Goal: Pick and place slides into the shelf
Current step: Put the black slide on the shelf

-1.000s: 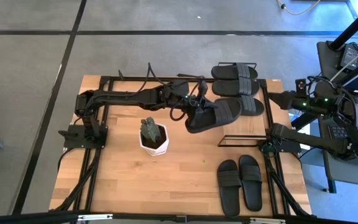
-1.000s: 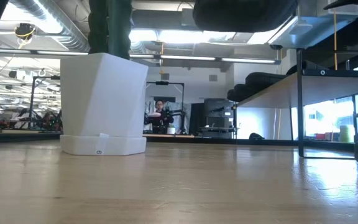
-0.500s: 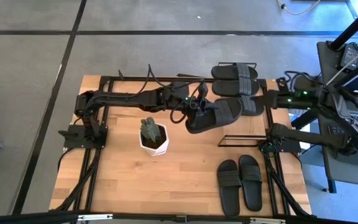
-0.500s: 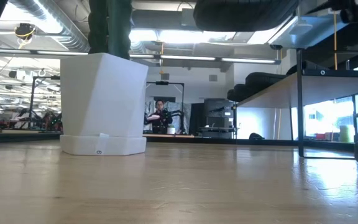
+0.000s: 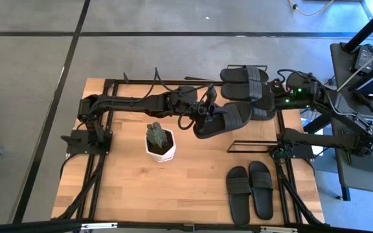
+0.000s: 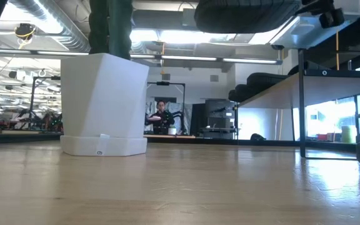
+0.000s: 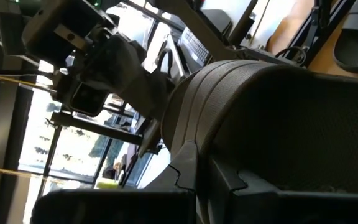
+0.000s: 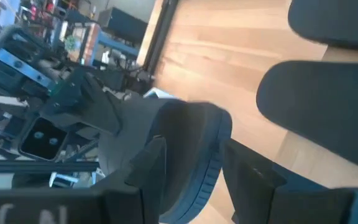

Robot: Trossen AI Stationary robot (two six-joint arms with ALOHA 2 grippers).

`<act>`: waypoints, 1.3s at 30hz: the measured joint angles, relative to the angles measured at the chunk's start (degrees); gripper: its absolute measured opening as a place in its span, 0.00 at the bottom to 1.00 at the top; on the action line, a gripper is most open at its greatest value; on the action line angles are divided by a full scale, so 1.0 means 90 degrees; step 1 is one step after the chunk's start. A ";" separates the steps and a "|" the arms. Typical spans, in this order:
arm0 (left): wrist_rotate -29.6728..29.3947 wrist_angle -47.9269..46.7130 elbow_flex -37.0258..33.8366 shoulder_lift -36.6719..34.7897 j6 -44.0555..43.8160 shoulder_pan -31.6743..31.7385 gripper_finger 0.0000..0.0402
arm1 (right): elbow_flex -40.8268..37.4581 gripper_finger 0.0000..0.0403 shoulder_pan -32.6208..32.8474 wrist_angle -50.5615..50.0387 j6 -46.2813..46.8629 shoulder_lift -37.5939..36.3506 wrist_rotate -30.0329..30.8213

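high: left pincer (image 5: 203, 116) grasping slide (image 5: 224, 120) | right pincer (image 5: 272, 103): can't tell grip | low: planter (image 6: 104, 103)

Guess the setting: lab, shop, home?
Likely a robotics lab or workshop: exposed ceiling ducts, other equipment benches behind, a person at a workstation, concrete floor around the wooden table.

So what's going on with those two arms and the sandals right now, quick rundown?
Left gripper shut on a slide, held over the shelf. Right gripper part open at the free end of the same slide. Nothing blocking.
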 joint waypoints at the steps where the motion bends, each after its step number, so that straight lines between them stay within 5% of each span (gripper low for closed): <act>1: -0.0051 0.0002 0.0000 0.0000 0.0001 0.0000 0.01 | -0.0002 0.38 0.0000 -0.0008 -0.0003 0.0040 -0.0043; 26: -0.0479 0.0157 0.0000 -0.0007 0.0017 -0.0206 0.01 | -0.0002 0.38 0.0002 -0.0196 -0.0484 0.0265 0.0106; 34: -0.0718 0.0182 -0.0002 -0.0007 0.0220 -0.0194 0.01 | -0.0002 0.38 0.0002 -0.0187 -0.0798 0.0439 -0.0315; 39: -0.0734 0.0180 -0.0001 -0.0007 0.0190 -0.0194 0.06 | -0.0002 0.31 0.0002 -0.0160 -0.0937 0.0466 -0.0335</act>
